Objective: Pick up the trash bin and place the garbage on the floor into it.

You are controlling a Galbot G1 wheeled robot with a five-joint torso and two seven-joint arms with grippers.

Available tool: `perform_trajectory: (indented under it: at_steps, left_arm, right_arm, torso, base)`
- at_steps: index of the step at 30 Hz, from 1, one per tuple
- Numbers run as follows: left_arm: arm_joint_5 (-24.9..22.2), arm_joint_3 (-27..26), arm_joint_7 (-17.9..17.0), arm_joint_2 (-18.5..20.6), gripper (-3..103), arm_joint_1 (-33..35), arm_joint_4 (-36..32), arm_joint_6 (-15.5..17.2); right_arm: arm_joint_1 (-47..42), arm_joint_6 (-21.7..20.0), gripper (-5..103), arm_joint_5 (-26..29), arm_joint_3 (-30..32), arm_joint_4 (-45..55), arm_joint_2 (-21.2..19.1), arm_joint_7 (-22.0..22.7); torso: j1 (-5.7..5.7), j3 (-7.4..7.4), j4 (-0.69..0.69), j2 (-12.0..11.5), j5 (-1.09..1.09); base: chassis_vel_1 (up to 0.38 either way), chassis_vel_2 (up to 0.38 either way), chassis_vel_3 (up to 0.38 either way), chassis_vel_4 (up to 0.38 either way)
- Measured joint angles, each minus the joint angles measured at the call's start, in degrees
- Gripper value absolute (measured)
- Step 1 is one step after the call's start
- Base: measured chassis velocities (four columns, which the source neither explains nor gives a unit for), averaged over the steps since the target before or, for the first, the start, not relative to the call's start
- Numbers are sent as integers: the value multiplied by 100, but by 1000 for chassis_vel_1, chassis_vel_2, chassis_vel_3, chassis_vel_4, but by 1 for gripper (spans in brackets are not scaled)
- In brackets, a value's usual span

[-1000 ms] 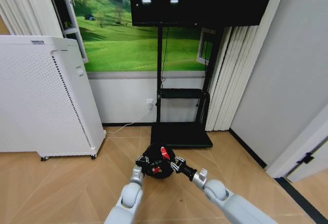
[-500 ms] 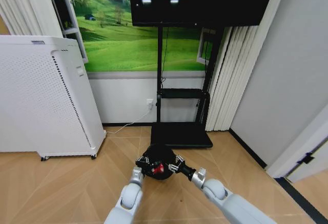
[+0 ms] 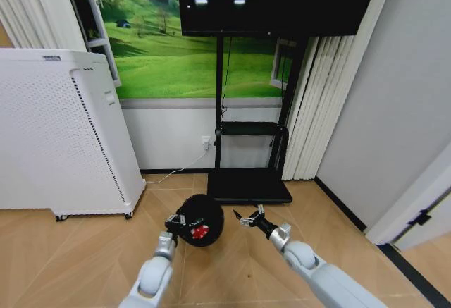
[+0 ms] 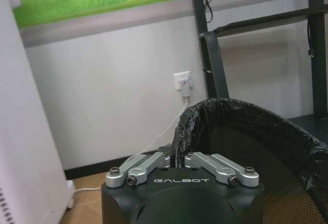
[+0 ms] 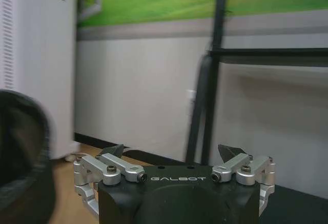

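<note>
Left gripper (image 3: 173, 221) clamps the rim of the bin (image 3: 200, 222), fingers pinched on the liner edge in the left wrist view (image 4: 174, 158); the bin hangs off the floor, in front of the TV stand (image 3: 248, 185). Right gripper (image 3: 249, 218) is empty with its fingers spread, apart from the bin on its right side. Inside the bin a red piece (image 3: 199, 231) lies at the bottom. No litter is visible on the wood floor (image 3: 84, 251), so judged largely done; other pieces inside can't be confirmed.
</note>
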Motion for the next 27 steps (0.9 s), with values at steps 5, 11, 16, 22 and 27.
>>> perform_trajectory:
  at_steps: [5,11,16,22,27]
  left_arm:
    - [-165,-306,-32,318,7,470,-582,67]
    - [-233,-740,-33,431,7,1005,-1085,90]
    - [-267,-1049,-33,385,7,1354,-1477,90]
    - [-231,-1367,-30,184,7,1851,-1855,59]
    - [-170,-1437,-31,100,7,2028,-1991,31]
  right_arm:
    - [-60,-541,100,-28,372,-212,117,942]
    - [-99,-738,100,-112,770,-594,260,1454]
    - [-116,-923,100,-128,1127,-891,341,1575]
    - [-185,-1492,100,72,1851,-929,444,1673]
    - [-240,-1659,100,130,2321,-844,560,1790]
  torso:
    - [0,0,-4,0,1]
    - [0,0,-2,0,2]
    - [0,0,-2,0,2]
    - [0,0,-1,0,2]
    - [0,0,-2,0,2]
  base:
    - [0,0,0,0]
    - [0,0,0,0]
    - [0,0,0,0]
    - [0,0,0,0]
    - [0,0,0,0]
